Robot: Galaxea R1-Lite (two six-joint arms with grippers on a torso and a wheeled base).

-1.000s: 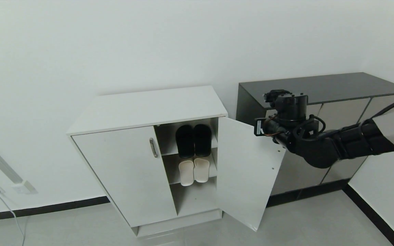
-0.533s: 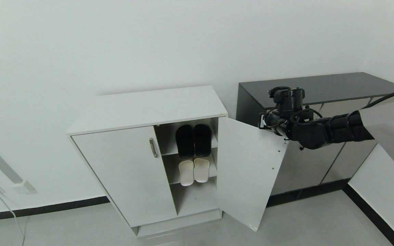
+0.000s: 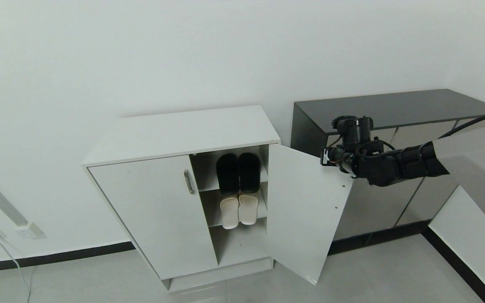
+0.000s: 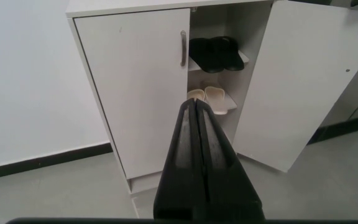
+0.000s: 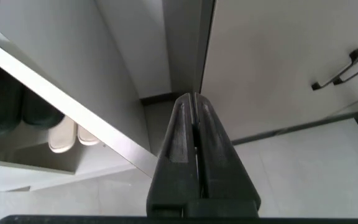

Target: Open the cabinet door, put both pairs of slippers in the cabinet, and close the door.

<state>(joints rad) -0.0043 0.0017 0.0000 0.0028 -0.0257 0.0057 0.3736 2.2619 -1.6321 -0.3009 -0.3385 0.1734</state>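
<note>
White laminate covers the cabinet (image 3: 183,130), which stands against the wall with its left door (image 3: 154,214) shut and its right door (image 3: 301,210) swung wide open toward the room. A slim metal handle (image 3: 189,182) sits upright on the left door, close to the cabinet's middle.

Both pairs are inside the cabinet, in its right half. The black slippers (image 3: 238,172) lie side by side on the upper shelf. The cream slippers (image 3: 238,210) lie side by side on the shelf directly beneath them, overhanging its front edge a little.

The right tool (image 3: 323,156) is at the upper outer corner of the cabinet's open right door, on the door's outer side. Whether it touches the panel cannot be told. In the right wrist view the right tool (image 5: 194,99) has its fingers pressed flat together with nothing between them, and the door's edge runs just past its tip.

The left tool (image 4: 196,103) is out in front of the cabinet, well apart from it and pointing toward its middle. Its fingers are likewise pressed together and grip nothing.

Right of the cabinet, behind the open door, stands a dark sideboard (image 3: 394,105) against the same wall.
</note>
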